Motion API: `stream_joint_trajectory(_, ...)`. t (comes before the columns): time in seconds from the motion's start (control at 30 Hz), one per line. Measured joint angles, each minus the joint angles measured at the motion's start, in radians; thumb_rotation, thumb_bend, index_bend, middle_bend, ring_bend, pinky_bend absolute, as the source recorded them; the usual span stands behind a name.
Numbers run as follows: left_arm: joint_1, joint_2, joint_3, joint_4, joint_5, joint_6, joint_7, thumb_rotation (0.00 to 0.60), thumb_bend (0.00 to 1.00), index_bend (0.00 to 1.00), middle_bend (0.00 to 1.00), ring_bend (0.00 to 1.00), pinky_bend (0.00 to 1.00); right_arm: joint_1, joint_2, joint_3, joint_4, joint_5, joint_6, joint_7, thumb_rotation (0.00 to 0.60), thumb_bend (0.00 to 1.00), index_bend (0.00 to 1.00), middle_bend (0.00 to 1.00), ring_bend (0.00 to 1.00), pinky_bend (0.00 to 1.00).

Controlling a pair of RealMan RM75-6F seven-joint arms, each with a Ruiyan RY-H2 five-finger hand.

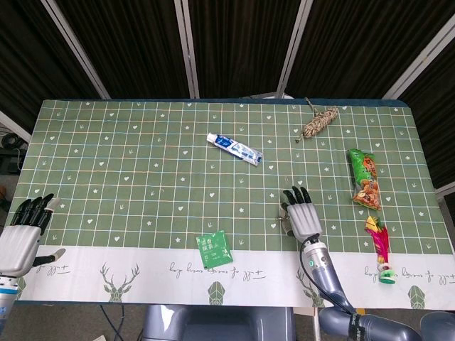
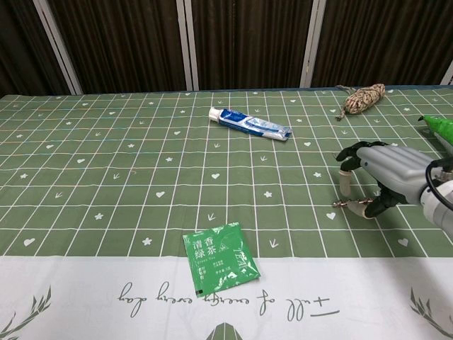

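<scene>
My right hand [image 1: 302, 217] [image 2: 379, 170] hovers low over the green checked tablecloth [image 1: 128, 177], fingers spread and arched downward. Under it lies a small twisted metal bit [image 2: 347, 205]; the thumb tip is near its left end, and the other fingers hang just above its left end. The chest view shows no firm grip on it, and the head view hides most of it under the hand. My left hand [image 1: 25, 234] hovers at the table's near left edge, holding nothing, fingers loosely extended.
A toothpaste tube [image 1: 234, 148] [image 2: 250, 124] lies mid-table. A green tea sachet [image 1: 214, 249] [image 2: 219, 265] sits near the front edge. A rope bundle [image 1: 320, 121] [image 2: 362, 98] is at the back right; a snack bag [image 1: 364, 177] and a feathered toy [image 1: 379, 245] are on the right.
</scene>
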Motion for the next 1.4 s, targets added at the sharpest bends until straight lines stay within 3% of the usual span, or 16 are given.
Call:
stream_joint_trajectory(0.63,-0.001,0.001,0.000,0.000,-0.001,-0.001,-0.004,0.600,0.04,0.00,0.00,0.00,0.00,0.043,-0.047,0.009,0.060,0.058,-0.031,-0.012,0.600,0.30,0.50,0.13,0.00,0.01)
stream_joint_trajectory(0.9,-0.001,0.000,-0.001,-0.002,-0.004,-0.001,-0.003,0.600,0.04,0.00,0.00,0.00,0.00,0.048,-0.057,0.003,0.068,0.056,-0.027,-0.010,0.600,0.31,0.61,0.18,0.00,0.01)
stream_joint_trajectory(1.07,-0.001,0.001,-0.001,-0.003,-0.007,-0.003,-0.004,0.600,0.04,0.00,0.00,0.00,0.00,0.050,-0.065,0.003,0.079,0.058,-0.023,-0.003,0.600,0.32,0.62,0.18,0.00,0.01)
stream_joint_trajectory(1.27,-0.001,0.000,-0.001,-0.003,-0.005,-0.001,-0.006,0.600,0.04,0.00,0.00,0.00,0.00,0.052,-0.048,0.057,0.000,0.077,-0.002,0.037,0.600,0.32,0.62,0.18,0.00,0.01)
stream_joint_trajectory(1.4,0.000,0.000,-0.001,-0.003,-0.005,0.000,-0.005,0.600,0.05,0.00,0.00,0.00,0.00,0.058,-0.024,0.138,-0.086,0.148,0.010,0.058,0.600,0.32,0.62,0.18,0.00,0.01)
